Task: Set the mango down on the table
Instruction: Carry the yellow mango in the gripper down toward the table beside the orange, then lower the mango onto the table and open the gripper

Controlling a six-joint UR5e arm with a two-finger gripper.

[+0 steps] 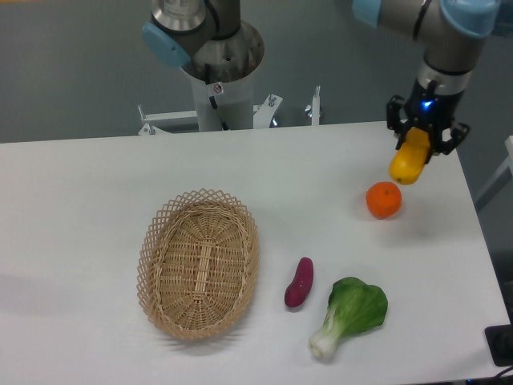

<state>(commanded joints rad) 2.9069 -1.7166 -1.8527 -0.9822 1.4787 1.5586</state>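
The mango (409, 162) is yellow-orange and hangs tilted in my gripper (423, 144), which is shut on its upper end. It is held at the far right of the white table (96, 184), just above and behind the round orange (384, 200). Whether its lower tip touches the tabletop I cannot tell. The gripper's black fingers (397, 128) flank the fruit on both sides.
An oval wicker basket (199, 262) lies left of centre and holds nothing. A purple sweet potato (300, 282) and a green bok choy (350, 312) lie at the front right. The robot's base column (220, 76) stands behind the table's far edge.
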